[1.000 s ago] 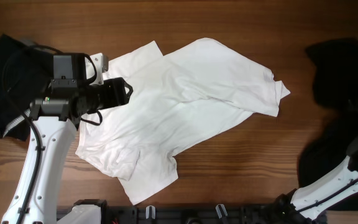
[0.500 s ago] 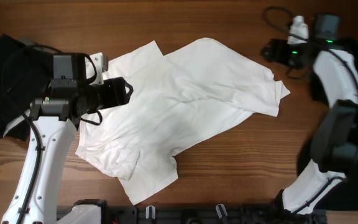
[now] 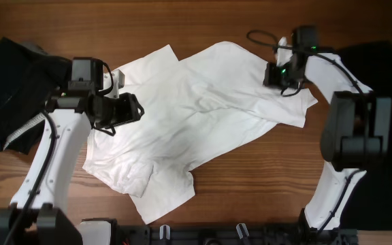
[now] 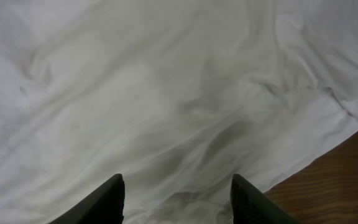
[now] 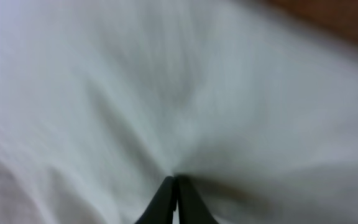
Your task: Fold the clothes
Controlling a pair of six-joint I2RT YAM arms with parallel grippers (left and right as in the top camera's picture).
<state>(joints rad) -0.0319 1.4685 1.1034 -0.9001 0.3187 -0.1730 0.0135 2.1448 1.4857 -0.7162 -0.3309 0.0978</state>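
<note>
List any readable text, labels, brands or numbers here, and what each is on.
None readable.
T-shirt: plain white in every view, no print or label showing.
Black clothes: no visible markings.
Table: bare wood, no signs.
The right wrist view is blurred.

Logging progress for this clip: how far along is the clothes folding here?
Done: nothing; the white T-shirt lies crumpled, unfolded. In hand: the right gripper has its jaws shut, moving over the shirt near its right end; the left gripper hovers with jaws open over its left side. Left: every fold, plus the black garments at either side.
</note>
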